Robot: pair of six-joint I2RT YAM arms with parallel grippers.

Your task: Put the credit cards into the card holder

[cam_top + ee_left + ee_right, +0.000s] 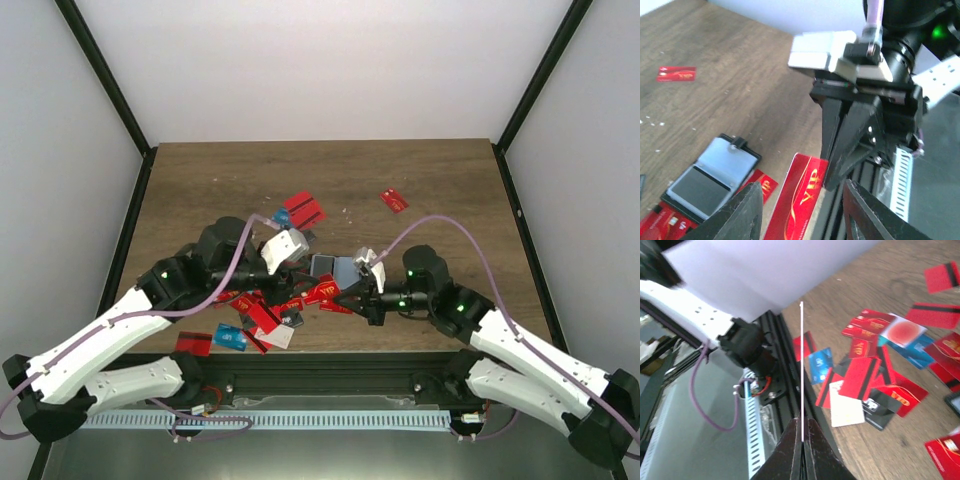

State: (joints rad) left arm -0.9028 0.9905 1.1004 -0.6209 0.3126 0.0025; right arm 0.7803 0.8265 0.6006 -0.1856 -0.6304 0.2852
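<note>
My right gripper (347, 300) is shut on the edge of a red VIP credit card (325, 292). In the right wrist view the gripper (803, 435) holds that card edge-on as a thin white line (801, 365). My left gripper (802, 215) is open, and the same card (797, 200) hangs between its fingers (740, 215) without touching them. The black card holder (335, 268) lies open, greyish-blue inside, just left of the card in the left wrist view (715, 172). Several more cards (262, 315), mostly red, lie heaped on the table (880, 370).
A lone red card (394, 200) lies far right on the wooden table (440, 180) and shows in the left wrist view (676, 74). A red card with black stripe (305, 210) lies behind the left wrist. A blue card (230, 337) sits at the near edge.
</note>
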